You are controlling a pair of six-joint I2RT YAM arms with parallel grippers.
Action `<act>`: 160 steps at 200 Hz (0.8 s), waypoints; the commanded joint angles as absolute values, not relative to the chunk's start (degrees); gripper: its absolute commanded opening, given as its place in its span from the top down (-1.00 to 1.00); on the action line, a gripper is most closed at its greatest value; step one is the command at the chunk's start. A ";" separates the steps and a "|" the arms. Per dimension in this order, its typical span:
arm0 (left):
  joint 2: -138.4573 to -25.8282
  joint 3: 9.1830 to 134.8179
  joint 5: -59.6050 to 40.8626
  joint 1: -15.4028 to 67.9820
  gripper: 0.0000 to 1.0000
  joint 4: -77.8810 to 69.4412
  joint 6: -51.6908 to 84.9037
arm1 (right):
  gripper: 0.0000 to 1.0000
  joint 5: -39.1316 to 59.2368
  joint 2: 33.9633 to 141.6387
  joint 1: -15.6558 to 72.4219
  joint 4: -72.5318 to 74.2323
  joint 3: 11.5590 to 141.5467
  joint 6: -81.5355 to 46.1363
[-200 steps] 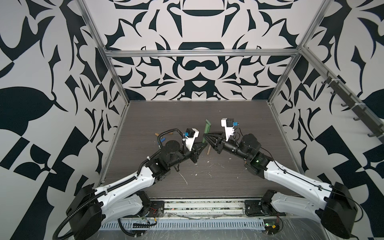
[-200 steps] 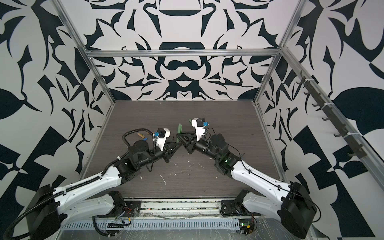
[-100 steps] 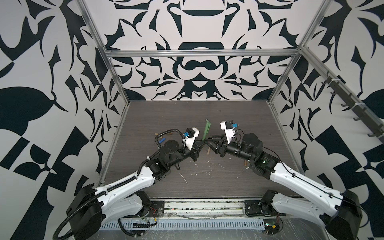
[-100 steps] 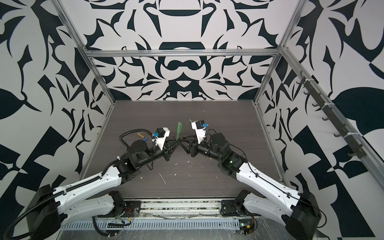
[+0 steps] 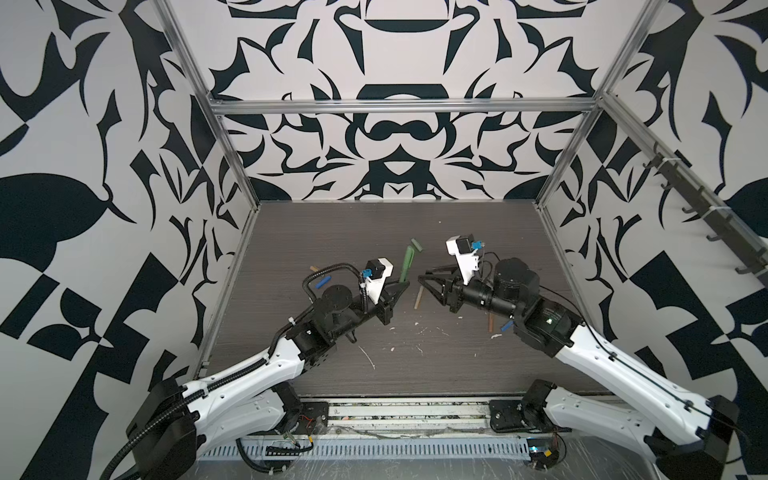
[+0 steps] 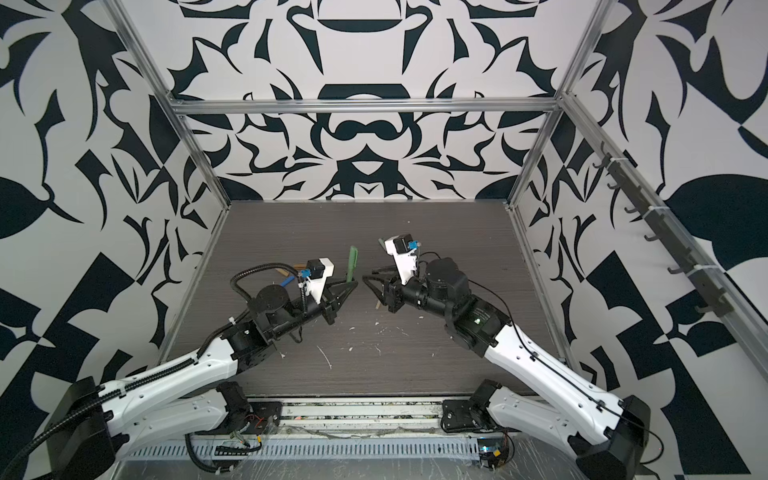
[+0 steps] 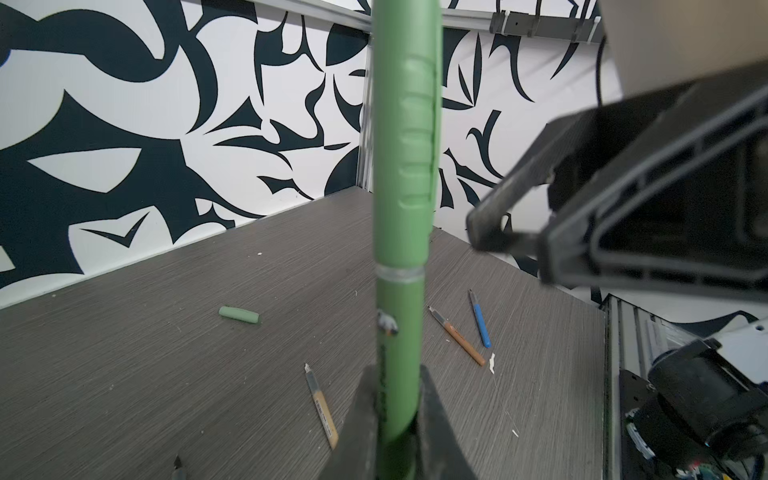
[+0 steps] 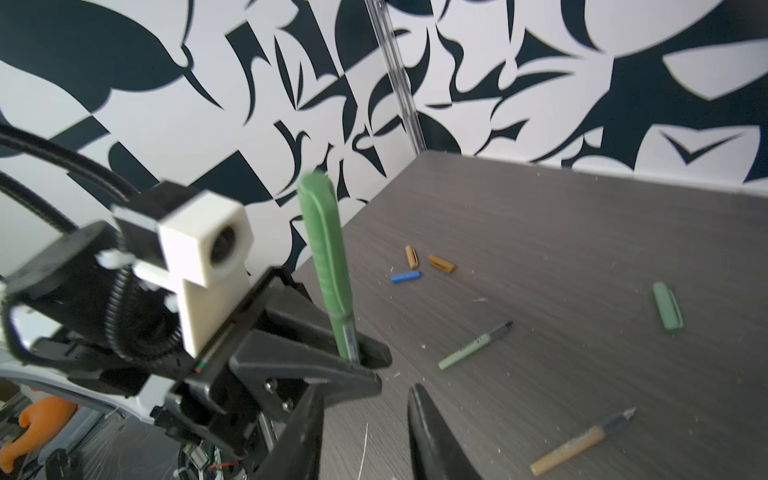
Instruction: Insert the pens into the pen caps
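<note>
A dark green pen stands upright with its green cap on, and my left gripper is shut on its lower end. It shows in both top views. My right gripper is open and holds nothing, a short way right of that pen. Flat on the table lie a pale green pen, a tan pen, an orange-brown pen and a blue pen. Loose caps: pale green, blue, orange-brown, tan.
White flecks of debris are scattered over the dark table's front middle. Patterned walls with metal rails close in the table on three sides. The blue, orange-brown and tan caps lie close behind my left arm.
My right gripper has drawn back to the right, away from the green pen, with its jaws apart. The left gripper still holds the capped pen upright in much the same place.
</note>
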State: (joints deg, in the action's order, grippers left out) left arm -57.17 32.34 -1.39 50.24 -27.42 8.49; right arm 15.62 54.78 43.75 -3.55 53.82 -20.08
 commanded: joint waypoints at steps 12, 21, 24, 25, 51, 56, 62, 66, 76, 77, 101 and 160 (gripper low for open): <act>-55.73 31.90 -2.43 50.01 1.00 -27.43 7.82 | 0.28 15.66 56.02 43.84 -4.65 62.40 -13.13; -55.57 32.01 -2.67 50.05 1.00 -27.33 7.89 | 0.25 15.78 56.93 43.79 -4.67 63.82 -12.48; -55.56 31.99 -2.73 50.02 1.00 -27.21 7.96 | 0.23 15.74 57.26 43.84 -4.63 64.35 -12.25; -55.60 31.99 -2.73 50.01 1.00 -27.19 7.98 | 0.23 15.74 57.41 43.80 -4.64 64.47 -12.19; -55.79 32.34 -3.33 50.01 1.00 -27.07 8.26 | 0.20 17.16 60.83 43.77 -4.48 68.14 -11.44; -55.83 32.38 -3.34 50.01 1.00 -26.92 8.34 | 0.20 17.35 61.45 43.76 -4.48 68.71 -11.38; -55.95 32.57 -3.51 50.01 1.00 -26.98 8.38 | 0.20 17.69 62.33 43.77 -4.46 69.32 -11.34; -55.98 32.57 -3.64 50.01 1.00 -26.95 8.46 | 0.20 17.83 62.88 43.75 -4.43 69.72 -11.34; -56.13 32.82 -3.84 50.01 1.00 -26.83 8.58 | 0.20 17.87 63.92 43.83 -4.21 70.30 -11.24; -56.10 32.84 -3.90 50.01 1.00 -26.82 8.64 | 0.20 17.86 64.04 43.75 -4.21 70.35 -11.25; -56.12 33.20 -4.31 50.01 1.00 -26.57 8.81 | 0.25 18.15 65.55 43.73 -3.62 70.67 -11.34; -55.85 33.38 -4.42 50.01 1.00 -26.69 9.05 | 0.74 19.90 66.00 43.76 -0.94 67.49 -14.62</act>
State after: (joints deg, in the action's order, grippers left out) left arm -56.55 32.34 -3.90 50.24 -26.28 8.71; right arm 18.17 67.18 43.75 -4.93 67.96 -12.88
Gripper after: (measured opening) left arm 0.141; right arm 0.192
